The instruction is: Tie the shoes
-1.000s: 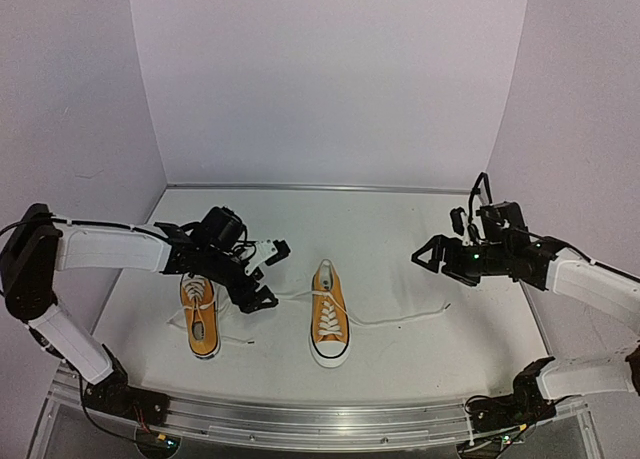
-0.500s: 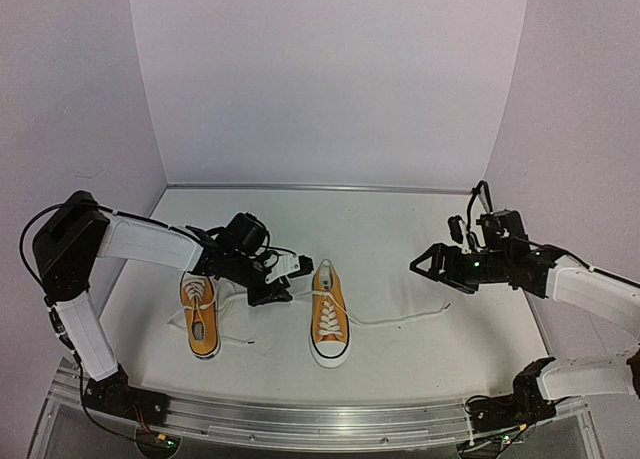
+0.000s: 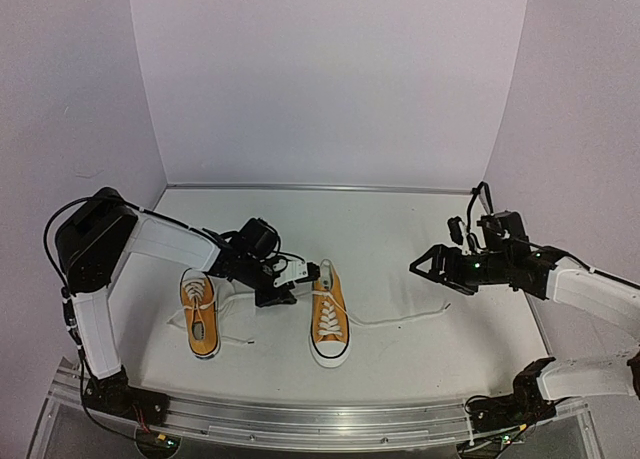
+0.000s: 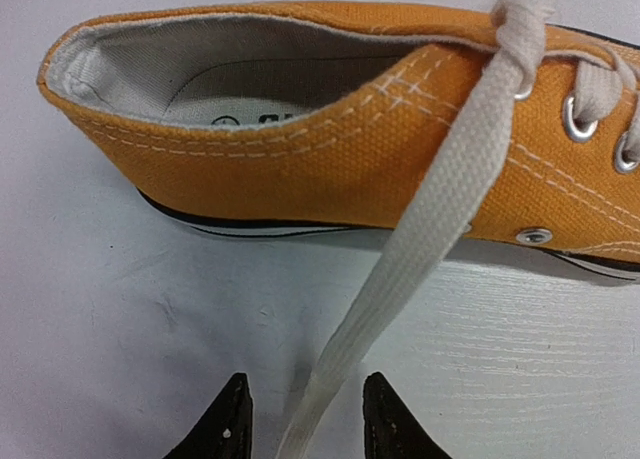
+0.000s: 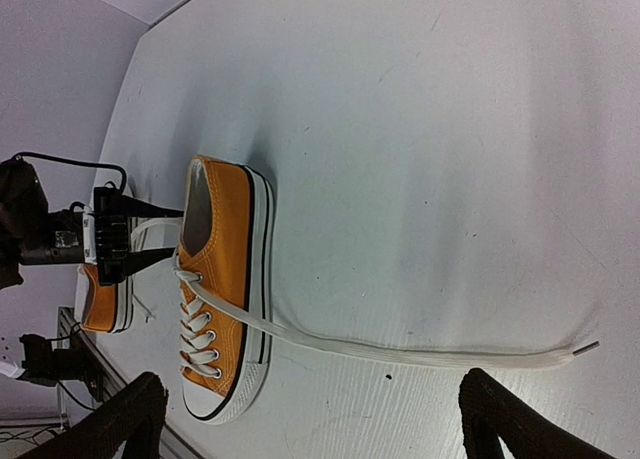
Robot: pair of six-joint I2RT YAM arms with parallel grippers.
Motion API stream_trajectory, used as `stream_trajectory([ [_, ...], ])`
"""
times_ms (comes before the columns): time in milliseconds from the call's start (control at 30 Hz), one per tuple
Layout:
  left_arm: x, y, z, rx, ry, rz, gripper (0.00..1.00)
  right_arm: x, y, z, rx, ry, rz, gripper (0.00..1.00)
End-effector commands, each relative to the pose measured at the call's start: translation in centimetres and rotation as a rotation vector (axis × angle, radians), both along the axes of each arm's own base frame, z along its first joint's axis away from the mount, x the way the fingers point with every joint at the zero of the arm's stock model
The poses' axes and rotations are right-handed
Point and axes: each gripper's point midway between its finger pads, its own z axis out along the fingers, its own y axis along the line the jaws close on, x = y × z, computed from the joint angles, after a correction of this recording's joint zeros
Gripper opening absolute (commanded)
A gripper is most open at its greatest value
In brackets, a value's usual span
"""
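Note:
Two orange-yellow shoes lie on the table, the left shoe with its toe toward the back and the right shoe with its toe toward the near edge. My left gripper (image 3: 300, 284) sits low beside the right shoe's heel (image 4: 300, 149). A white lace (image 4: 440, 209) runs straight from the top eyelet down between the left gripper's (image 4: 305, 424) fingertips; the jaws stand narrowly apart, with a gap on each side of the lace. My right gripper (image 3: 428, 276) hovers wide open to the right, holding nothing. The right shoe's other lace (image 5: 400, 356) trails across the table between the right gripper's (image 5: 315, 419) fingers.
White walls close in the table at the back and sides. A metal rail (image 3: 300, 419) runs along the near edge by the arm bases. The left shoe's laces (image 3: 235, 337) lie loose around it.
My left gripper has moved right from the left shoe to the right shoe's heel, and its jaws have narrowed around the lace. The right gripper dipped slightly and stayed open.

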Motion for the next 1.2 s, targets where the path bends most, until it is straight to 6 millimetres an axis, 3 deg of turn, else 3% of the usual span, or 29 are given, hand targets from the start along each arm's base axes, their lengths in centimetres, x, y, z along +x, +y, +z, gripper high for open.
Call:
stream_trajectory([
  [0, 1.3, -1.3, 1.0, -0.014, -0.059, -0.010, 0.34, 0.2, 0.2, 1.1, 0.026, -0.037, 0.006, 0.98],
  [167, 1.1, -1.5, 1.2, -0.025, -0.065, -0.009, 0.20, 0.3, 0.5, 1.6, 0.034, -0.042, 0.018, 0.98],
  [433, 0.6, -1.2, 3.9, -0.090, -0.097, 0.031, 0.01, 0.9, 0.9, 2.1, 0.039, -0.048, 0.031, 0.97],
  [767, -1.8, -3.2, 8.6, -0.250, -0.100, 0.037, 0.00, 2.3, 3.0, 3.2, 0.066, -0.040, 0.083, 0.79],
  [900, -3.0, -4.7, 9.9, -0.302, -0.105, 0.016, 0.00, 2.3, 5.1, 3.1, 0.064, -0.031, 0.129, 0.67],
  [1067, -3.8, -5.9, 10.7, -0.343, -0.092, 0.003, 0.00, 1.5, 9.5, 2.3, 0.052, -0.015, 0.212, 0.56],
  [1167, -3.9, -6.2, 10.5, -0.344, -0.086, 0.009, 0.00, 1.1, 12.3, 1.3, 0.057, -0.001, 0.256, 0.54],
])
